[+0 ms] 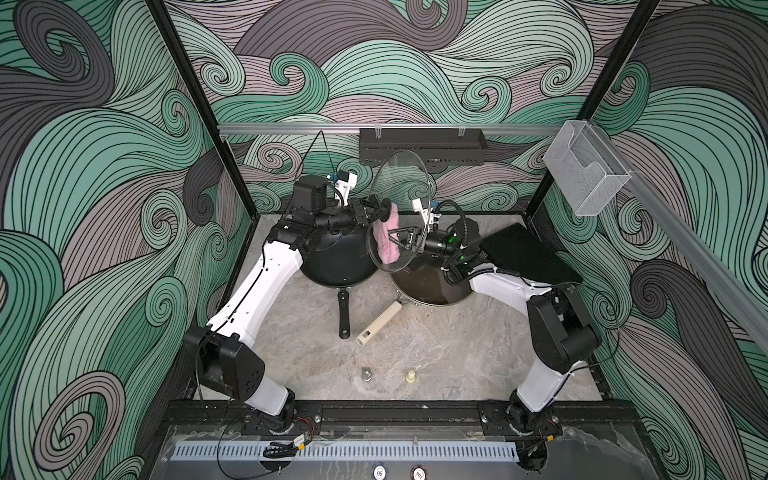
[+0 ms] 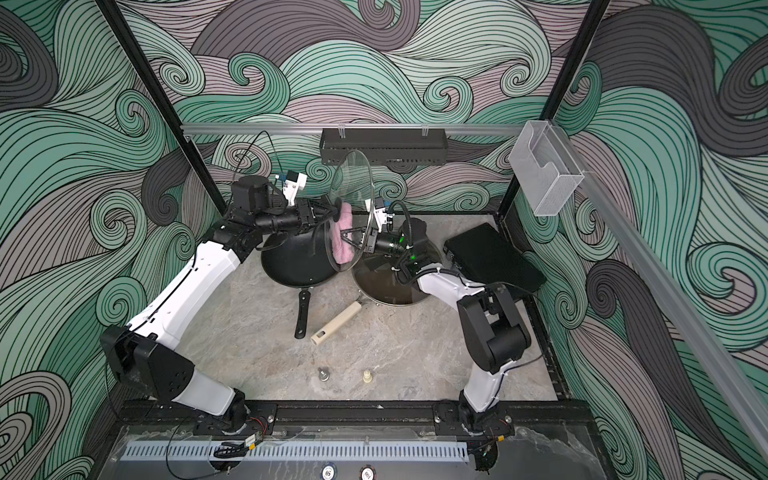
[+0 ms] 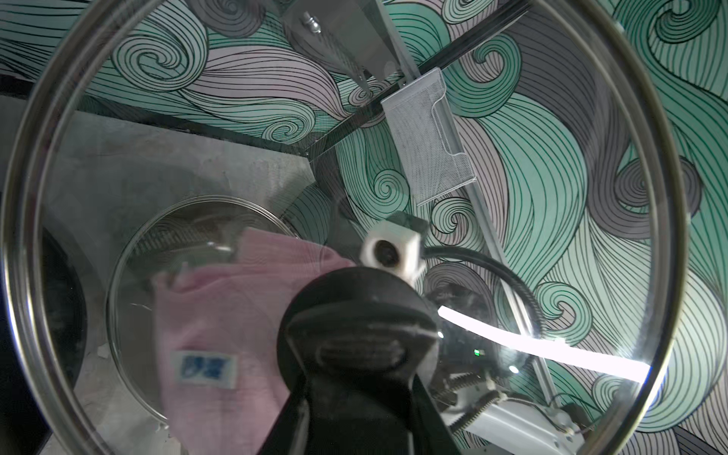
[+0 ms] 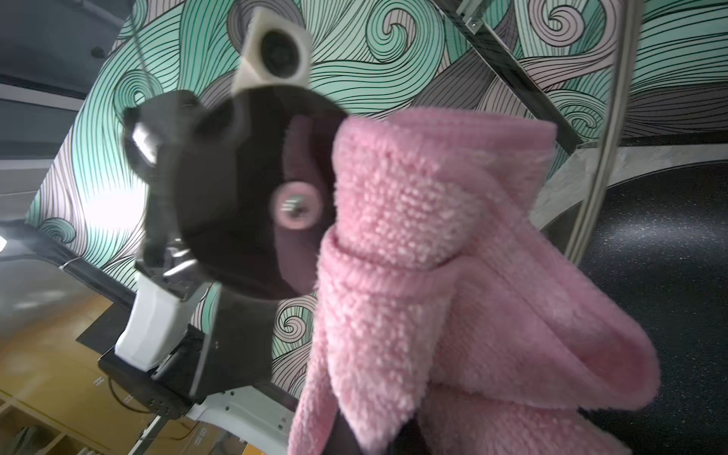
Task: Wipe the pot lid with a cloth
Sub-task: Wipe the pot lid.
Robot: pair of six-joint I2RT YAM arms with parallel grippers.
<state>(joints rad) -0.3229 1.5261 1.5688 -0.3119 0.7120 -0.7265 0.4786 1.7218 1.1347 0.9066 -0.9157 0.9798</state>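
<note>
table (image 1: 415,353): grey marbled slab, flat, matte.

lid (image 1: 401,178): round clear glass with a metal rim, held on edge in the air above the gap between the two pans. the same is seen in the other top view (image 2: 353,178).

black pan (image 1: 332,262): round, dark, speckled inside, with a black handle. it lies under the left arm.

brown pan (image 1: 424,286): round, glossy, with a beige tube handle. it lies just beside the black pan, partly under the right arm.

cloth (image 1: 386,245): pink, fluffy microfibre, folded and bunched. it hangs against the lid's inner face, on the side away from the knob and just beside the centre screw. seen close in the right wrist view (image 4: 433,236).

left gripper (image 1: 379,208): black, jaws clamped on the knob, carrying the lid. also in the left wrist view (image 3: 356,354).

right gripper (image 1: 392,240): black, jaws closed on a fold of the cloth, tips pointing at the glass.

knob (image 3: 354,311): black, rounded plastic at the lid's centre, on the left gripper's side.

tag (image 3: 205,368): small blue and white rectangle on the cloth, blurred through the glass.
</note>
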